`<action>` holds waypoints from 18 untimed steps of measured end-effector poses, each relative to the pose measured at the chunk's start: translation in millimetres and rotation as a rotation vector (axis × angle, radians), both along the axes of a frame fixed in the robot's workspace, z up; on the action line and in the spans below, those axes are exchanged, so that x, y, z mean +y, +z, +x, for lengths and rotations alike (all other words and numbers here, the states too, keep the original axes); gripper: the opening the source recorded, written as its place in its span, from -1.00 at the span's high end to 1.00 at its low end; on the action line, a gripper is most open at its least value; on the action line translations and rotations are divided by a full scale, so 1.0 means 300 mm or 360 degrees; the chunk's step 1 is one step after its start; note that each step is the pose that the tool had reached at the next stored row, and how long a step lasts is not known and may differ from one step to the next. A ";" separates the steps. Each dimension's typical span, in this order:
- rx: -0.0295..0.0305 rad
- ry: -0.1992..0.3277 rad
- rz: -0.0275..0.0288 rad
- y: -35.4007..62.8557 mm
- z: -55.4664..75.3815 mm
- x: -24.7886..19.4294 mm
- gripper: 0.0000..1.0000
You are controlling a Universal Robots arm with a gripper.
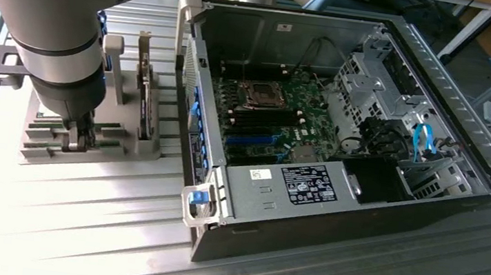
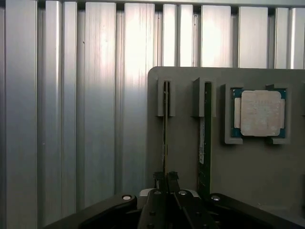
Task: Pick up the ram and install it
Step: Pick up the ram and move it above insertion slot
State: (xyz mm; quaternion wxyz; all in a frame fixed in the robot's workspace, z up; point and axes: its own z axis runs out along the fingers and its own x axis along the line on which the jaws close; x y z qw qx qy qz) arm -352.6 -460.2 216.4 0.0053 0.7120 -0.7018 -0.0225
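The ram (image 2: 165, 119) stands on edge in a slot of the grey holder (image 2: 186, 143), seen as a thin strip. My gripper (image 2: 165, 179) is shut on the middle of it, one dark finger on each side. A second green ram stick (image 2: 206, 138) stands in the neighbouring slot, apart from the fingers. In the exterior view my gripper (image 1: 79, 138) reaches straight down into the holder (image 1: 41, 149) at the exterior view's left, and the arm hides only the middle of the stick there.
A square silver processor (image 2: 259, 113) lies in its pocket on the holder. A dark expansion card (image 1: 143, 101) stands upright beside my arm. The open computer case (image 1: 333, 182) with its motherboard (image 1: 262, 112) lies to the exterior view's right, on the ribbed aluminium table (image 1: 59, 227).
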 end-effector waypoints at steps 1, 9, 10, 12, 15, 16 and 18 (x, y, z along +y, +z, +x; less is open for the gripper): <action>-0.00001 0.0000 0.00001 0.003 0.000 0.000 0.76; 0.00001 0.0000 0.00000 0.027 0.000 0.000 0.76; 0.00002 0.0000 -0.00001 0.031 0.000 0.000 0.76; 0.00002 0.0000 -0.00001 0.041 0.000 0.000 0.76; 0.00000 0.0000 0.00001 0.052 0.000 0.000 0.76; 0.00000 0.0000 0.00000 0.057 0.000 0.000 0.76; 0.00001 0.0000 0.00000 0.066 0.000 0.000 0.76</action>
